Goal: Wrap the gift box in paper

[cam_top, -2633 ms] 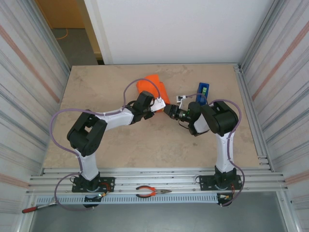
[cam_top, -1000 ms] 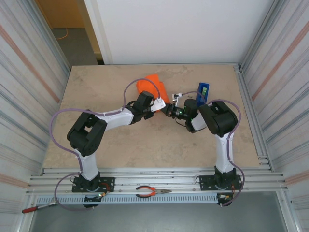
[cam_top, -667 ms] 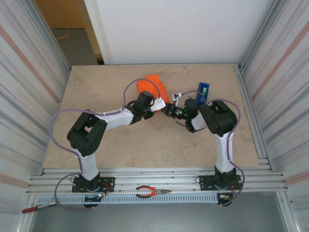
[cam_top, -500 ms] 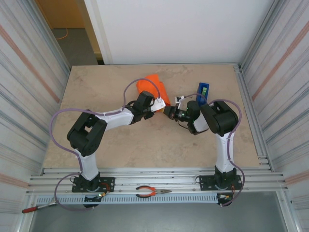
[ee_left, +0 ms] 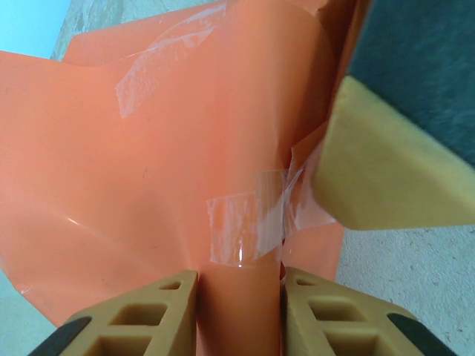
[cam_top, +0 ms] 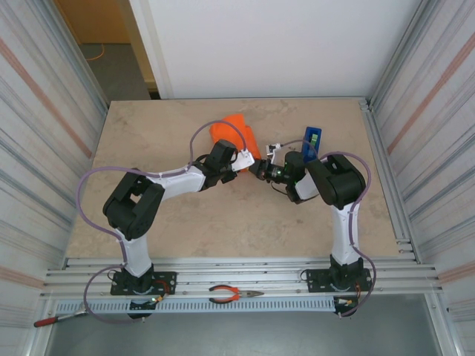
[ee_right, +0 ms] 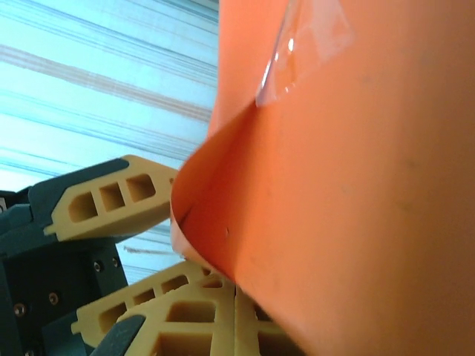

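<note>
The gift box (cam_top: 236,135), covered in the paper (ee_left: 148,178), is seen near the middle of the far edge of the table (cam_top: 163,222). A fold of this thin, glossy, easily torn sheet is pinched in the narrow left pincer (ee_left: 239,285). The right pincer (ee_right: 234,315) is closed on the sheet. Folded edges are judged the safest hold.

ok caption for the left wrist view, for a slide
Left gripper pinches the orange paper as a right finger presses the clear tape

Paper (ee_left: 148,170) smooth, glossy orange; clear shiny tape strips (ee_left: 241,226) on it; tabletop (cam_top: 245,222) matt, stone-look, speckled
</note>
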